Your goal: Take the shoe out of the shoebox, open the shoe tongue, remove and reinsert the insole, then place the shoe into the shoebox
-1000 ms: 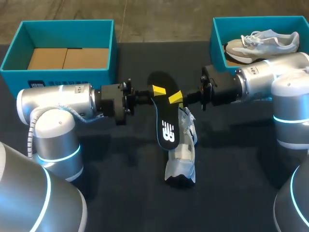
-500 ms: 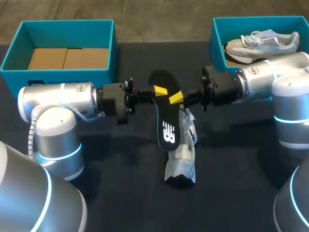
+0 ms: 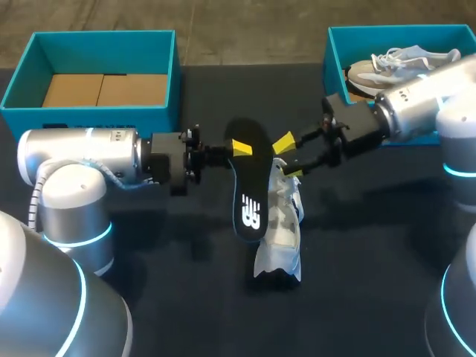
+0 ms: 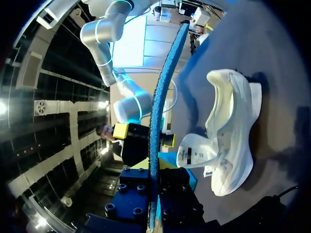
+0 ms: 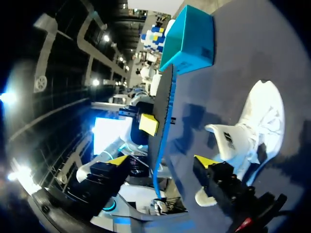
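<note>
A black insole (image 3: 249,182) with a white logo hangs over the table's middle, my left gripper (image 3: 242,147) shut on its upper part. Seen edge-on in the left wrist view, the insole (image 4: 160,111) runs straight out from between my left gripper's (image 4: 153,182) fingers. My right gripper (image 3: 288,157) stands open just right of the insole, touching nothing. In the right wrist view the insole (image 5: 163,121) lies between my right gripper's (image 5: 160,160) wide-spread fingers. The white shoe (image 3: 279,227) lies on the table under the insole, also visible as the shoe (image 4: 228,131) and shoe (image 5: 255,124).
A teal shoebox (image 3: 167,71) at the back left has only its cardboard floor showing. A second teal shoebox (image 3: 335,56) at the back right holds another pale shoe (image 3: 405,63), partly behind my right arm. Dark table surface lies in front of the shoe.
My right gripper has opened and let go of the insole, drawing back a little to the right. The left gripper keeps the insole, which has shifted slightly left.
</note>
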